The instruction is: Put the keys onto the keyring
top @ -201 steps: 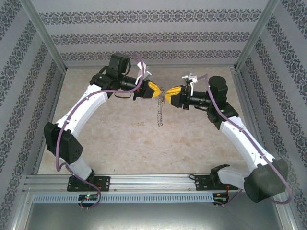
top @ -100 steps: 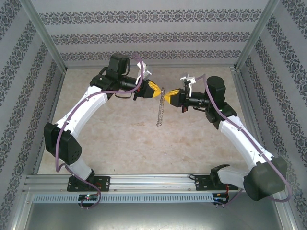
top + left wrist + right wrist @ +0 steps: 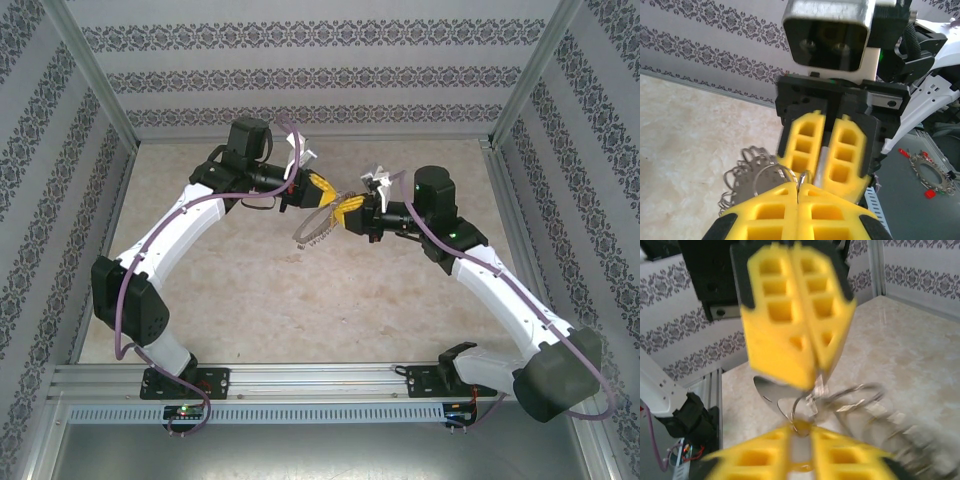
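My left gripper [image 3: 322, 190] [image 3: 799, 186] is shut on the thin wire of the keyring [image 3: 767, 172], above the middle of the table. The large flat ring with small wire loops around its rim swings out blurred below and to the left of the grippers. My right gripper [image 3: 346, 210] [image 3: 801, 429] faces the left one tip to tip and is slightly open around the keys [image 3: 824, 155] [image 3: 801, 452], a silver blade lying between its yellow fingers [image 3: 805, 145]. The key's tip sits right at the ring wire; whether it is threaded through, I cannot tell.
The beige table [image 3: 300, 300] lies under the raised grippers. Patterned walls [image 3: 320, 75] enclose three sides and an aluminium rail [image 3: 320, 378] runs along the near edge. A metal ring with red bits [image 3: 930, 172] lies on the grey floor beyond the rail.
The right gripper has moved left and nearer, tilting against the left gripper. The keyring, seen edge-on before, has swung up and out to the left.
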`<state>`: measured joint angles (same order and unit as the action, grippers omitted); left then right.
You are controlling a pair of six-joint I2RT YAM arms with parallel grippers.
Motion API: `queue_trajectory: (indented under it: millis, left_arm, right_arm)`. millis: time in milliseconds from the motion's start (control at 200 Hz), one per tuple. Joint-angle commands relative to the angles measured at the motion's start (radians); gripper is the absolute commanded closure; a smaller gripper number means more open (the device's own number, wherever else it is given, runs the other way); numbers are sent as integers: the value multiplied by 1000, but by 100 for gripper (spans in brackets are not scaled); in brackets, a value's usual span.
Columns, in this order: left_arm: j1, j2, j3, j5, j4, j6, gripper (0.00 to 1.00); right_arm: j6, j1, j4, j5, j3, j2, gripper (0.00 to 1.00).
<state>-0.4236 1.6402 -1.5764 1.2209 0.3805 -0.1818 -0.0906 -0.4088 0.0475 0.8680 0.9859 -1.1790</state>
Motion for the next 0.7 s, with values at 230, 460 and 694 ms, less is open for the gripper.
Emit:
queue_trajectory:
  millis: [230,460,694]
  left_arm:
    - [-4,-48,-2,8,-121,15,100]
    - [-4,-48,2,23,-122,12,100]
    - [-4,-48,-2,32,-122,16,100]
  right_arm:
    - [-29,113,20,95,16,114,62]
    - [-61,135,-18,141,97,67,62]
    - [-94,136,-77,203,143,-13,62]
